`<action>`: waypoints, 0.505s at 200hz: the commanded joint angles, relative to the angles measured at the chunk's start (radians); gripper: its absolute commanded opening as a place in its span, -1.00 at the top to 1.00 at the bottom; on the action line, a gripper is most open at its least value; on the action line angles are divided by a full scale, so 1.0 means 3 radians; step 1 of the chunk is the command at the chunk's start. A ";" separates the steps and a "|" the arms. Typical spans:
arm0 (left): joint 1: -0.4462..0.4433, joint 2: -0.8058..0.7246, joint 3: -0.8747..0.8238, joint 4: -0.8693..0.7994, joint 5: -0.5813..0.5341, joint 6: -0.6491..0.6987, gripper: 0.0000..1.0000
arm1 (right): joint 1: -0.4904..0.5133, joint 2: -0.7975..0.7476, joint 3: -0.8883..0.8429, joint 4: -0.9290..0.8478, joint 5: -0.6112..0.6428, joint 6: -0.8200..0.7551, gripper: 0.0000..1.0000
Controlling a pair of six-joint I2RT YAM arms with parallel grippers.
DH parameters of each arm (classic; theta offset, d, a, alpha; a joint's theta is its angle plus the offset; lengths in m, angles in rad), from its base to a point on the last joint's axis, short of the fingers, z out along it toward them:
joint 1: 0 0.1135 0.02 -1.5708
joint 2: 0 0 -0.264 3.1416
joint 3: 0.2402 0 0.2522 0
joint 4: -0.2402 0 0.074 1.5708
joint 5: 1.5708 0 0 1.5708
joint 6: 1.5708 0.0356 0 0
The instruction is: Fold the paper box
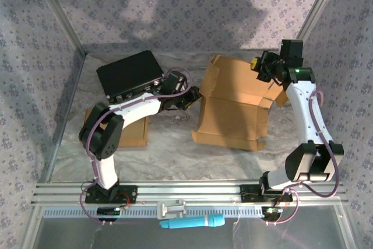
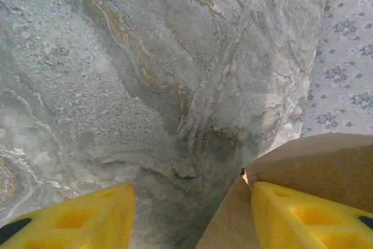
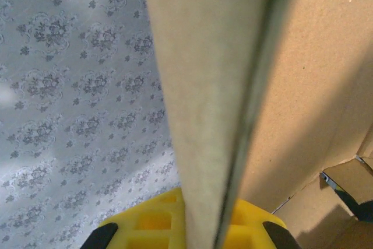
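Looked barely begun, box (image 1: 230, 118) mostly unfolded, right fingers (image 3: 145, 225) clamped on its far flap (image 3: 204, 86), left fingers (image 2: 76, 217) apart at its left edge.

— How many cardboard pieces are there?
— Two: one half-folded brown cardboard box (image 1: 233, 106) and one flat brown cardboard sheet (image 1: 133, 133)
— And the rest?
— One flat black rectangular case (image 1: 129, 74), one light-blue plastic cylindrical tool (image 1: 192, 221), and two white-and-black robot arms, the left arm (image 1: 128, 109) and the right arm (image 1: 303, 108)
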State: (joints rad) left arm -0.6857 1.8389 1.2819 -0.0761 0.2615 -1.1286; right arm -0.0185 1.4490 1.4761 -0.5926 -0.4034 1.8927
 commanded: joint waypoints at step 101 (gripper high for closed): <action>0.0393 -0.0958 -0.0408 -0.1542 -0.0300 0.0509 -0.23 | 0.0252 0.0337 -0.0081 0.0077 -0.0146 -0.0894 1.00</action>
State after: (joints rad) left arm -0.6010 1.6493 1.2015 -0.3428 0.2115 -1.0519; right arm 0.0349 1.4769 1.4239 -0.5747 -0.4206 1.7702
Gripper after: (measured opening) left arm 0.611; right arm 0.061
